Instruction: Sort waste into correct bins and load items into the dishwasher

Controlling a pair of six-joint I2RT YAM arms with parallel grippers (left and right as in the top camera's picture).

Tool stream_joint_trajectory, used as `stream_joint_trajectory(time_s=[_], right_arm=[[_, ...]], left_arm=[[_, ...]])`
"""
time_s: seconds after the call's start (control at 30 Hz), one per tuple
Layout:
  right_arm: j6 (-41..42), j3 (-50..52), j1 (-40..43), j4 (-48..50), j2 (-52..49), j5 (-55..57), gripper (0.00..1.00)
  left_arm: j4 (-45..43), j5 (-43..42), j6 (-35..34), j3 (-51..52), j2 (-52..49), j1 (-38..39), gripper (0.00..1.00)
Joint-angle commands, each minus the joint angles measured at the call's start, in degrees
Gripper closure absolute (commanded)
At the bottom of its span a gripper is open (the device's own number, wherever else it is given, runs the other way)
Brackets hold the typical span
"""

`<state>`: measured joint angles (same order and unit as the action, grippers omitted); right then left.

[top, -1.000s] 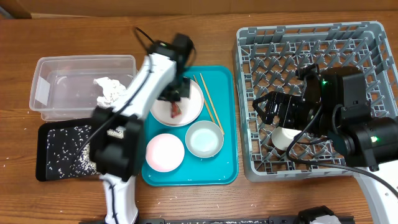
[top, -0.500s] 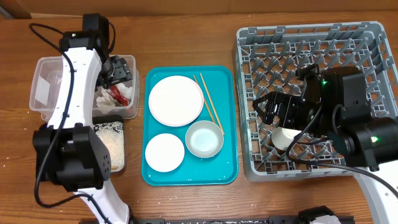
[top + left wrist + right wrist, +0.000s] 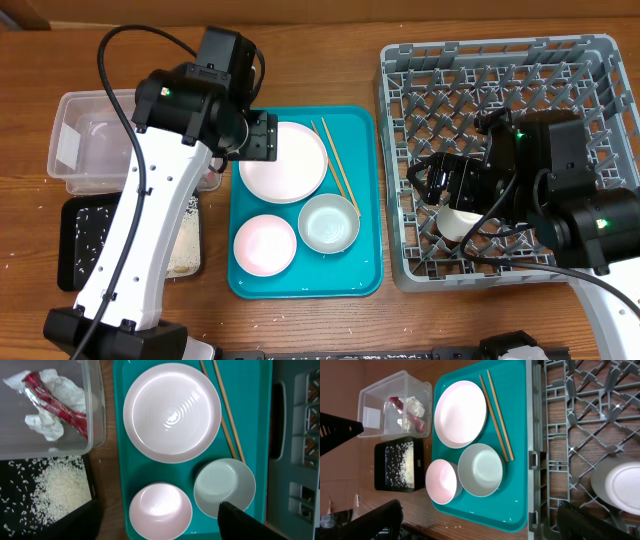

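From above, my left gripper (image 3: 262,137) hangs over the far left edge of the teal tray (image 3: 300,287), just beside the big white plate (image 3: 290,165). My arm covers a good chunk of the clear tub (image 3: 100,96). The black tray (image 3: 68,240) sits just on the near side of the tub. On the teal tray, the pink bowl (image 3: 265,243) is near left and the grey-blue bowl (image 3: 328,223) is right next to it. The chopsticks (image 3: 335,170) run along the white plate's right side down to the bowl's rim. My right gripper (image 3: 445,180) is over the grey rack (image 3: 480,80), with the white cup (image 3: 460,222) down among the pegs right by it.

Left wrist cam: my fingers (image 3: 240,520) are spread wide with nothing between them, so that hand's released. The wrapper (image 3: 55,402) and its tissue lie inside the tub, toward its right side. The rice (image 3: 57,492) is heaped on the black tray, with loose grains scattered around it.

Right wrist cam: these fingers (image 3: 590,520) are far apart too and holding nothing. The cup sits in a rack cell off to the right. I can't tell which way up it is.
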<state>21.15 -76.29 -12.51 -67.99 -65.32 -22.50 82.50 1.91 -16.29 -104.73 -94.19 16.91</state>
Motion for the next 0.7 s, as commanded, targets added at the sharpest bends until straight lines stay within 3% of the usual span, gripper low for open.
stream_joint_trajectory(time_s=[0.0, 0.17, 0.2, 0.27, 0.33, 0.4, 0.43, 0.67], right_arm=[[-0.37, -0.5, -0.28, 0.13, 0.37, -0.09, 0.0], [-0.35, -0.5, -0.28, 0.61, 0.35, -0.09, 0.0], [-0.35, -0.5, -0.28, 0.59, 0.31, -0.09, 0.0], [-0.35, -0.5, -0.28, 0.59, 0.31, -0.09, 0.0], [-0.35, -0.5, -0.28, 0.57, 0.31, -0.09, 0.0], [-0.35, -0.5, -0.28, 0.59, 0.31, -0.09, 0.0], [-0.35, -0.5, -0.28, 0.59, 0.31, -0.09, 0.0], [-0.35, -0.5, -0.28, 0.57, 0.26, -0.09, 0.0]], left_arm=[[1.88, 0.63, -3.39, -0.44, 3.72, 0.76, 0.25], [8.02, 9.92, -9.09, -0.42, 14.12, 2.34, 0.25], [9.33, 11.21, -10.01, -0.42, 17.73, 3.63, 0.21], [11.04, 10.91, -10.12, -0.42, 21.53, 5.03, 0.0], [12.57, 6.47, -10.16, -0.44, 24.28, 5.62, 0.0], [12.66, -6.23, -10.12, -0.42, 26.49, 5.62, 0.0], [12.68, -8.17, -10.12, -0.42, 26.86, 5.62, 0.0], [12.31, 0.07, -6.56, 0.26, 26.58, 5.68, 0.0]])
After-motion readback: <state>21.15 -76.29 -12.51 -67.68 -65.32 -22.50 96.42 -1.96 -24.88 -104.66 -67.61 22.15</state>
